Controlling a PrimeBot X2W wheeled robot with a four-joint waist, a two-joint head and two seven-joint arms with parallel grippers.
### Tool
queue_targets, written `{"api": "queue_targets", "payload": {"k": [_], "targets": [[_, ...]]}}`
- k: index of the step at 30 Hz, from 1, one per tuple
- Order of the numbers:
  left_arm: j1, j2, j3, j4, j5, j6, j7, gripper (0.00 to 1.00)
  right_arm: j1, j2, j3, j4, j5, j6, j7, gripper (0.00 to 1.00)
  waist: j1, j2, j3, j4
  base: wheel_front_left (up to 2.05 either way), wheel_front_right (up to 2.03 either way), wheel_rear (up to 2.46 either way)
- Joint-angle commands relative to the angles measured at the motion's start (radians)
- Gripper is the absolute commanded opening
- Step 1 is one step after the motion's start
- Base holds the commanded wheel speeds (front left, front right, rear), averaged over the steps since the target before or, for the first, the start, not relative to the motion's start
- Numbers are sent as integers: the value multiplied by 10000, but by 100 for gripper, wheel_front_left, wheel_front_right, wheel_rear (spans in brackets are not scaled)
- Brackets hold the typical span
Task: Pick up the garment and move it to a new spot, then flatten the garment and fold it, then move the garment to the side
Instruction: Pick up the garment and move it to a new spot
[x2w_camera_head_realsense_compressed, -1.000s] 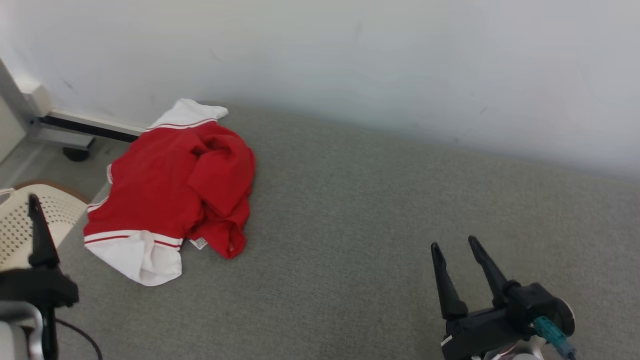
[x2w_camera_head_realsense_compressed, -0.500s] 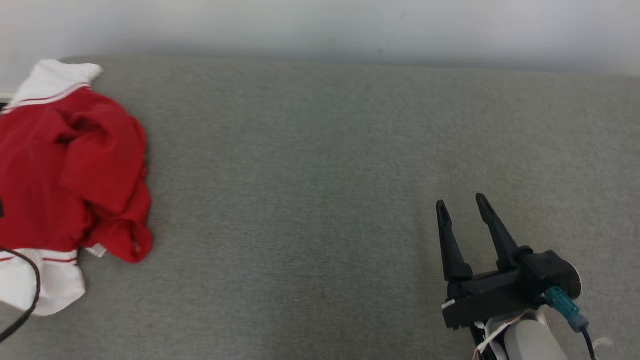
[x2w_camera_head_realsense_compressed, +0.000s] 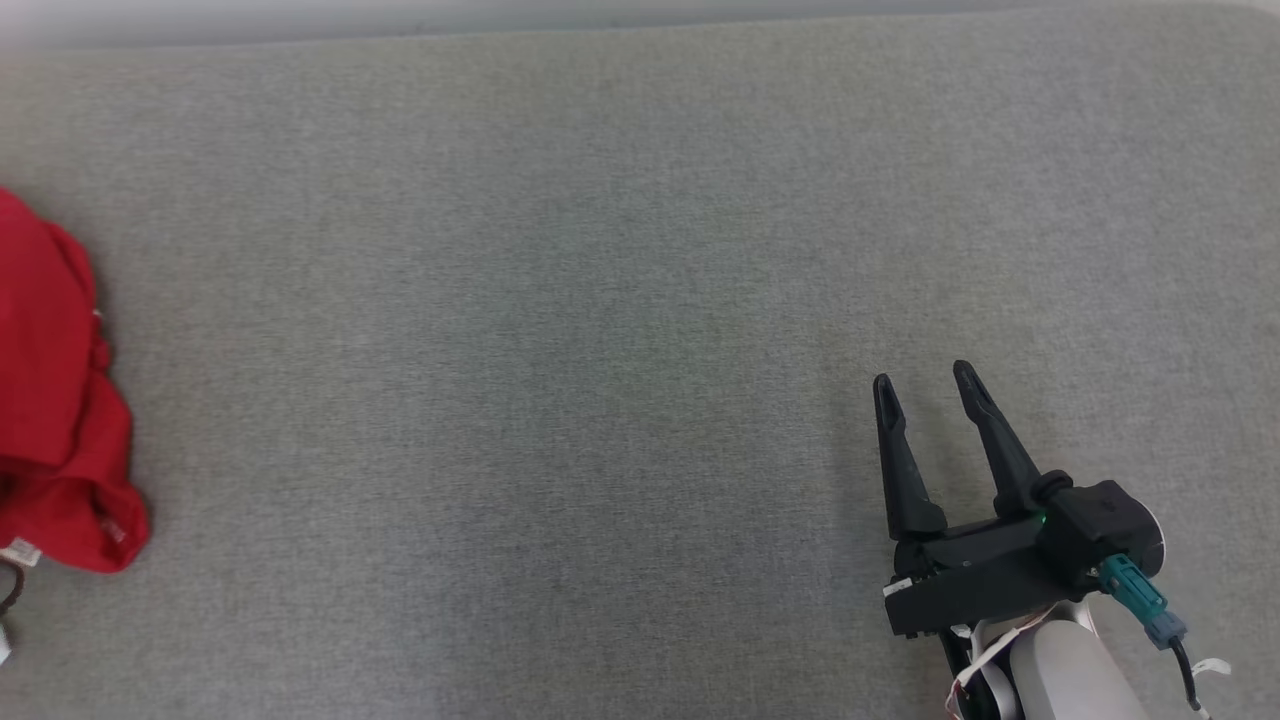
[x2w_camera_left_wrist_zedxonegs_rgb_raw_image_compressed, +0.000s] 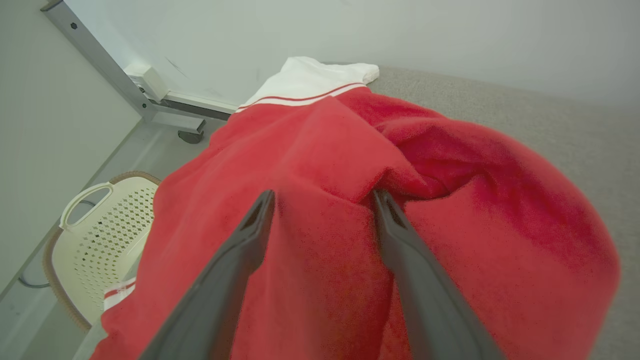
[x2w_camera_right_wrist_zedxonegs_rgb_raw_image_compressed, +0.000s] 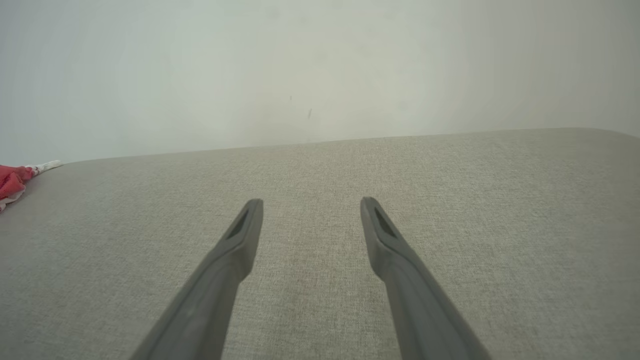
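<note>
The red garment lies crumpled on the grey surface, at the left edge of the head view. The left tool stands open close over it; the right tool, at lower right, is open and empty.

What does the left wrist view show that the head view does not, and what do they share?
Left wrist view: the left gripper, jaws open, close over the red garment; its white striped band; a cream perforated basket; a grey metal frame by the wall. Head view: the right gripper, open, above the grey fabric surface, far from the garment. Shared: the red garment and the grey fabric surface it lies on.
</note>
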Motion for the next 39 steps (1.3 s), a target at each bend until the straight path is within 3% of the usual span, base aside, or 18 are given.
{"api": "queue_targets", "payload": {"k": [1, 7, 10, 11, 12, 13, 28, 34, 39], "targets": [[-107, 68, -63, 242, -38, 9, 204, 100, -86, -13, -11, -49, 90, -21, -26, 100, -2, -3, 205, -213, 0, 0, 0], [-293, 183, -35, 1350, -243, 73, 1050, 100, -62, -14, -5, -2, 85, -21, -26, 100, -2, -3, 220, -256, 0, 0, 0], [-287, 273, -109, 1555, -177, 154, 945, 100, -70, -13, -46, 12, 50, -21, -26, 100, -2, -3, 205, -235, 0, 0, 0], [-303, 284, -132, 1541, -149, 170, 734, 44, -73, -14, -72, 17, 32, -21, -26, 100, -2, -3, 186, -209, 0, 0, 0], [-335, 323, -155, 1474, -114, 197, 497, 16, -62, -14, -89, 20, 13, -21, -26, 100, -2, -3, 158, -176, 0, 0, 0], [-363, 341, -184, 1444, -93, 205, 283, 0, -42, -14, -89, 22, -8, -21, -26, 100, -2, -3, 125, -134, 0, 0, 0], [-1225, 531, -745, -89, -315, -19, -2565, 0, 527, -15, -73, 324, 216, -21, -26, 100, -2, -3, -1063, 611, 0, 0, 0], [-1747, 304, -1735, -1920, -997, -5, -2417, 0, 691, -18, -80, 392, 427, -21, -26, 100, -2, -3, -1484, 592, 0, 0, 0], [-1908, 148, -2346, -3748, -1375, -7, -1733, 0, 766, -18, -23, 383, 688, -21, -26, 100, -2, -3, -1623, 134, 0, 0, 0]]}}
